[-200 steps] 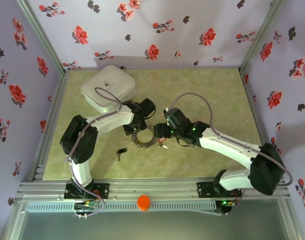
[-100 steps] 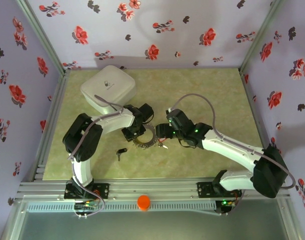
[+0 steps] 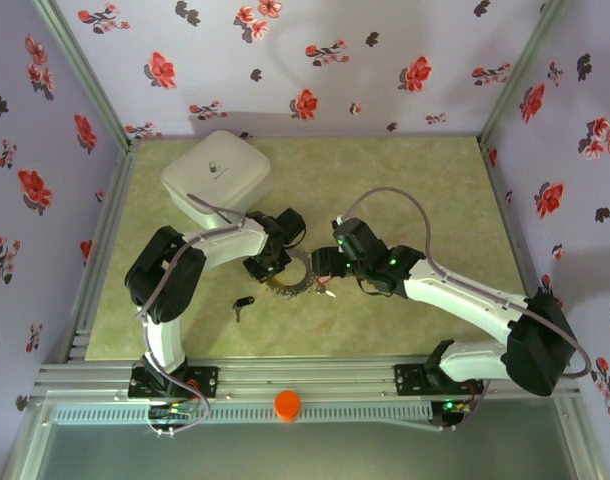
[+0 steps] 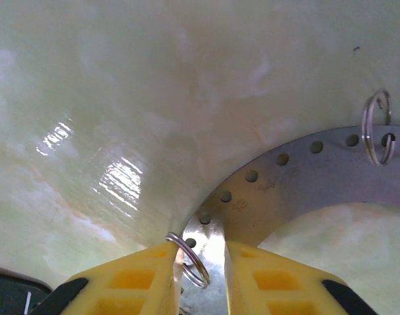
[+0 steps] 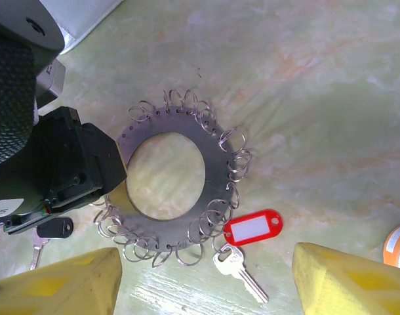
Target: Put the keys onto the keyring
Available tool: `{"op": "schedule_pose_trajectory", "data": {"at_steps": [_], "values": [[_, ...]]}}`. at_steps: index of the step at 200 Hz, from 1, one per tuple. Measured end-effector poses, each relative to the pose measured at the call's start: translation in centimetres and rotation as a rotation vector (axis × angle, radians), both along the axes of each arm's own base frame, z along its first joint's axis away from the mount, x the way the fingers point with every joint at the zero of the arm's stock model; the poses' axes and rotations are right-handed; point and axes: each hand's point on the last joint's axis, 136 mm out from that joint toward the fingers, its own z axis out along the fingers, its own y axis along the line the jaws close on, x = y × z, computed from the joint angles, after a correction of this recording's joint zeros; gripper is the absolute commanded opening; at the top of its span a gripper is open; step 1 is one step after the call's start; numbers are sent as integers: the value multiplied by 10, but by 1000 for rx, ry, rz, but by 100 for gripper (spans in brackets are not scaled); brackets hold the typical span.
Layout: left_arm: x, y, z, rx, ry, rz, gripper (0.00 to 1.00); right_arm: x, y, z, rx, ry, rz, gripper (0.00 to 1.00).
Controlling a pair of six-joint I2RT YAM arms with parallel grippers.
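green marbled tabletop [image 3: 415, 200], floral walls around it. keyring [image 5: 213, 172] lies flat near the tabletop centre, its rim full of small split rings [image 5: 237, 157]. left tool [image 4: 201, 254] sits at the ring's 9 o'clock edge in the right wrist view. its yellow fingers [image 4: 138, 279] straddle the flat band with a narrow gap, one split ring against a finger. can't tell if it's actually clamped. right tool [image 5: 206, 262] hangs over the ring's 3 o'clock side, jaws spread wide, nothing between them. red-tagged key [image 5: 252, 230] lies at 5 o'clock of the ring, just beside the rim. black-headed key [image 3: 243, 303] lies at 8 o'clock, apart from it. white box [image 3: 217, 178] at 11 o'clock.
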Motion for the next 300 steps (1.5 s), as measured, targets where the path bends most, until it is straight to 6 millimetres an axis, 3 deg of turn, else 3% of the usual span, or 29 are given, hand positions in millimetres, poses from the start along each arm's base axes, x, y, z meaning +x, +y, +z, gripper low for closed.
{"op": "schedule_pose_trajectory", "data": {"at_steps": [37,93,132,155,206,232,268,300], "values": [[-2,3,-2,7,6,4,16,-1,-1,4,7,-7,0,70],[-5,9,-1,14,-7,12,3,-2,-4,5,1,-8,-4,69],[-3,16,13,13,-68,5,0,-3,-5,4,-7,-1,-4,67],[5,14,43,13,-177,-73,0,-1,-13,6,-27,-17,-31,66],[23,-11,149,-32,-541,-411,0,14,-44,25,-18,-68,-154,67],[31,-26,187,-11,-681,-683,0,19,-59,27,-34,-74,-185,70],[23,-47,223,-110,-856,-1040,0,23,-75,41,-53,-99,-205,71],[13,-56,235,-185,-957,-1261,0,28,-79,67,-30,-163,-192,73]]}}
